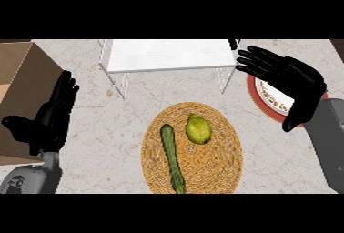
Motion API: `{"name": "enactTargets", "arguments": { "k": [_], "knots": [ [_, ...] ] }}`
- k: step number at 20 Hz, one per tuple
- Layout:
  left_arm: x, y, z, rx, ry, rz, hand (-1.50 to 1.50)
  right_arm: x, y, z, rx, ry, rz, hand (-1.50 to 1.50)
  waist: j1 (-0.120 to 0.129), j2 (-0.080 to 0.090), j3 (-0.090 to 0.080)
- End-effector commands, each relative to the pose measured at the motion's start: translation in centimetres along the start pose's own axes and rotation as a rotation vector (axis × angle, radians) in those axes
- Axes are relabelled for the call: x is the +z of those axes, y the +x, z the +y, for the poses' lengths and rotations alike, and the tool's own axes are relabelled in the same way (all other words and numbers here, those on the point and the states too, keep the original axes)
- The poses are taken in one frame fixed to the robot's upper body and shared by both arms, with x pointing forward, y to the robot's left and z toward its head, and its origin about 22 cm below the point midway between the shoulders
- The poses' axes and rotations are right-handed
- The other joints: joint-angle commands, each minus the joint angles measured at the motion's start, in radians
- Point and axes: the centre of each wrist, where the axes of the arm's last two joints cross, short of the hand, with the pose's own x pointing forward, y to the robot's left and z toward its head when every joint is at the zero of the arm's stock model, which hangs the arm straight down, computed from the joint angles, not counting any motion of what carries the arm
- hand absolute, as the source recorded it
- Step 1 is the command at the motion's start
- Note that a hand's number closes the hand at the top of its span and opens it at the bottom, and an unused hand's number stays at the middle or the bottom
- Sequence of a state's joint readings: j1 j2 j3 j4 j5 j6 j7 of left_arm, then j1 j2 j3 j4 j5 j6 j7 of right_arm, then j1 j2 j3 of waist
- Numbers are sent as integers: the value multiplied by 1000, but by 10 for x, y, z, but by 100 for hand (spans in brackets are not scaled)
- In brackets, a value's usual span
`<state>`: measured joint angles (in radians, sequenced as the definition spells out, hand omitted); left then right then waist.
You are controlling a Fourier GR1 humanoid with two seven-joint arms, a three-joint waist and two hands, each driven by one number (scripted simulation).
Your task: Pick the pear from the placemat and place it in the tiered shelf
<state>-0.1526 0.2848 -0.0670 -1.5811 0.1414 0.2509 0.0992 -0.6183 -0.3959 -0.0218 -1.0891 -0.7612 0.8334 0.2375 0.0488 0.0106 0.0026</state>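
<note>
Lying on the placemat (201,168), the pear (198,129); left hand (50,118), right hand (292,79) spread, holding nothing.

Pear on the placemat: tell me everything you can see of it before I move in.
The pear is yellow-green and smooth-skinned, with its narrow end pointing up the view, toward the shelf. It lies on its side in the upper middle of the round woven placemat, just right of the cucumber, with a slight gap between them. Nothing else is near it; neither the left hand nor the right hand touches it.
</note>
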Motion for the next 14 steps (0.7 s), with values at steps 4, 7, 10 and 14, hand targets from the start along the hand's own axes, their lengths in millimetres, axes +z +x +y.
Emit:
{"name": "enactTargets", "arguments": {
  "k": [4, 7, 10, 14],
  "knots": [
    [7, 1, 5, -5, 3, 8, 0, -33, 61, 7, 403, 99, 211, -150, -9, -4, -2],
    [16, 0, 11, -3, 9, 4, 0, -62, 47, 18, 435, 97, 255, -150, -20, -7, -3],
    [1, 7, 0, 0, 17, 3, 0, -66, 8, 30, 462, 138, 293, -150, -34, -6, -2],
    [19, -1, -1, 3, 28, 2, 0, -74, -5, 42, 577, 116, 361, -150, -32, -8, -2]
  ]
}}
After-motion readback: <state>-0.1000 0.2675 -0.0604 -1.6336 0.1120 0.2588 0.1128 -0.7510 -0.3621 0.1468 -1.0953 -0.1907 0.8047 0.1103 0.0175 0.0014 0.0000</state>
